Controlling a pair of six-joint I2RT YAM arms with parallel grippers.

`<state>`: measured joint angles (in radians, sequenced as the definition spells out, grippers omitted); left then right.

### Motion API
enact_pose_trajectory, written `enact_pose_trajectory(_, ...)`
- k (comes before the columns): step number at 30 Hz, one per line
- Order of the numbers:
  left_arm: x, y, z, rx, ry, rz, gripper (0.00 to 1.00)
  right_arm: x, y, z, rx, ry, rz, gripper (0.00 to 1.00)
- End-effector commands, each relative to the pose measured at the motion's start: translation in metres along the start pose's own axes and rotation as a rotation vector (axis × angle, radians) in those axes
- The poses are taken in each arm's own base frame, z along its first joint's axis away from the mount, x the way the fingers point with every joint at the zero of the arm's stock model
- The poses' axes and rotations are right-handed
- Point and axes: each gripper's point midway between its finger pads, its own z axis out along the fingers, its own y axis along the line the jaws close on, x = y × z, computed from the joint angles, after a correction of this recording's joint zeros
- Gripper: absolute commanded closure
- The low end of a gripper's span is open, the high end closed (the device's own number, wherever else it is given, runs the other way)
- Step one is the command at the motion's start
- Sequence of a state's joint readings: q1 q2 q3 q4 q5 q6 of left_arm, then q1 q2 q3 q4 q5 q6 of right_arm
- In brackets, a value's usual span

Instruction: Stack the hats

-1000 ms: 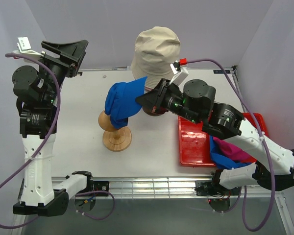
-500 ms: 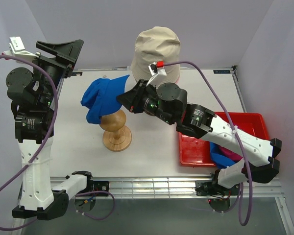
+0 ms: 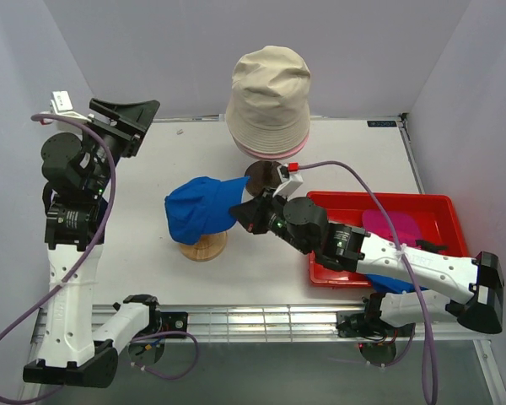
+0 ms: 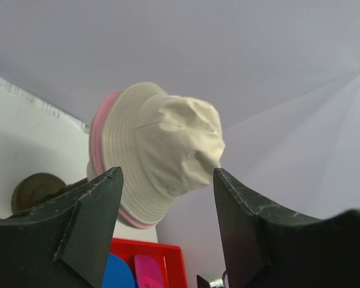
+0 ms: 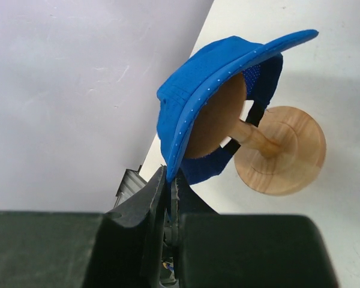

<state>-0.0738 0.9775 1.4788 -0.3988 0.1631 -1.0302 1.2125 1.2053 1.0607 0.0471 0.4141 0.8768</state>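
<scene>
- The right gripper (image 3: 246, 213) jaws are clenching the brim of the blue cap (image 3: 198, 215), which is sitting over the wooden block (image 3: 204, 247) at 8 o'clock
- The beige bucket hat (image 3: 268, 89) is covering the pink bucket hat (image 3: 261, 153) at 12 o'clock, so that pair looks done
- The magenta cap (image 3: 390, 228) is lying in the red tray (image 3: 320, 274) at 4 o'clock, probably awaiting stacking
- The left gripper (image 3: 122, 118) is hanging released, holding nothing

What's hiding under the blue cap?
A round wooden hat block. The blue cap sits over its top, so most of the rounded head is covered; part of it, the stem and the flat base show. The right gripper pinches the cap's brim.
</scene>
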Motion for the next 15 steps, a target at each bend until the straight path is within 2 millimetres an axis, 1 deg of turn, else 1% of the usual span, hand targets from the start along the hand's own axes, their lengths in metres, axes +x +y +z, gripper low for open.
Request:
enact_pose_trajectory(1,0.021,0.016,-0.006,-0.005,0.059,-0.033,0.29,-0.034,0.011,-0.018,-0.076,-0.160,0.114,0.92)
enact_pose_trajectory(2,0.032,0.029,-0.007,-0.023,0.088,-0.049,0.30,-0.033,0.006,-0.019,-0.067,-0.164,0.121,0.92)
enact_pose_trajectory(3,0.039,0.037,-0.007,-0.035,0.107,-0.056,0.33,-0.029,0.001,-0.021,-0.057,-0.164,0.124,0.92)
enact_pose_trajectory(4,0.045,0.043,-0.008,-0.046,0.124,-0.062,0.35,-0.026,-0.010,-0.023,-0.039,-0.170,0.127,0.92)
enact_pose_trajectory(5,0.052,0.048,-0.011,-0.049,0.146,-0.067,0.36,-0.024,-0.015,-0.024,-0.031,-0.172,0.130,0.92)
enact_pose_trajectory(6,0.063,0.064,-0.011,-0.079,0.171,-0.077,0.38,-0.024,-0.017,-0.027,-0.032,-0.178,0.141,0.92)
enact_pose_trajectory(7,0.069,0.071,-0.012,-0.090,0.186,-0.082,0.39,-0.023,-0.021,-0.028,-0.031,-0.184,0.146,0.92)
enact_pose_trajectory(8,0.073,0.078,-0.013,-0.102,0.199,-0.077,0.40,-0.014,-0.031,-0.028,-0.013,-0.173,0.141,0.92)
enact_pose_trajectory(9,0.081,0.089,-0.015,-0.124,0.218,-0.080,0.41,-0.013,-0.033,-0.029,-0.012,-0.173,0.153,0.92)
enact_pose_trajectory(10,0.084,0.093,-0.016,-0.132,0.225,-0.076,0.43,-0.010,-0.038,-0.030,-0.004,-0.174,0.154,0.92)
enact_pose_trajectory(11,0.088,0.098,-0.017,-0.146,0.237,-0.073,0.44,-0.003,-0.046,-0.030,0.004,-0.167,0.150,0.92)
enact_pose_trajectory(12,0.091,0.103,-0.018,-0.154,0.248,-0.063,0.44,-0.001,-0.049,-0.030,0.003,-0.165,0.152,0.92)
enact_pose_trajectory(13,0.097,0.111,-0.019,-0.172,0.263,-0.065,0.45,0.002,-0.051,-0.031,0.002,-0.160,0.155,0.92)
enact_pose_trajectory(15,0.105,0.119,-0.021,-0.182,0.292,-0.060,0.50,0.010,-0.055,-0.030,-0.005,-0.150,0.148,0.92)
